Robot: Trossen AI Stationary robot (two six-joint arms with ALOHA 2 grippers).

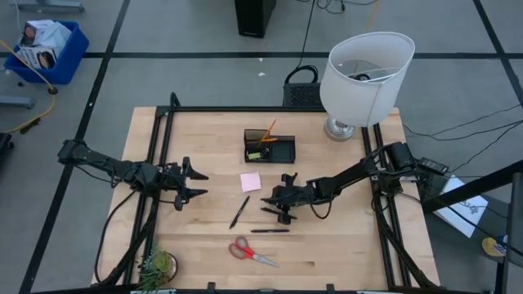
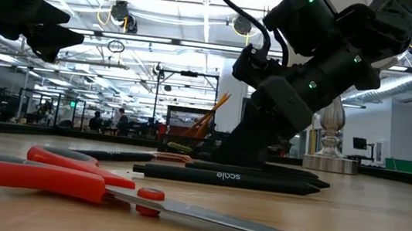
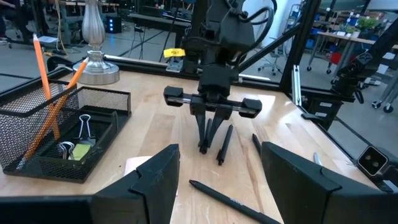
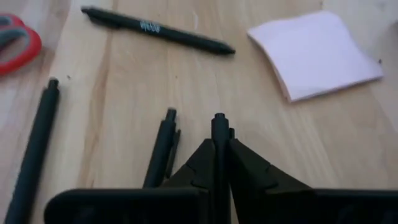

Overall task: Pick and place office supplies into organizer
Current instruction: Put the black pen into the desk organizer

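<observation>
High view shows pencils (image 1: pixel 267 131) already in the organizer (image 1: pixel 270 147), while the right gripper (image 1: pixel 274 202) clamps a black pen (image 4: pixel 219 140) mid-desk, with scissors (image 1: pixel 252 252), sticky-note pad (image 1: pixel 250 181) and other pens (image 1: pixel 239 211) left.

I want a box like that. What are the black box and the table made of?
The organizer looks like black metal wire mesh; you can see the pencils through its sides. The table looks like pale wood with a smooth finish, showing plank lines and grain.
</observation>
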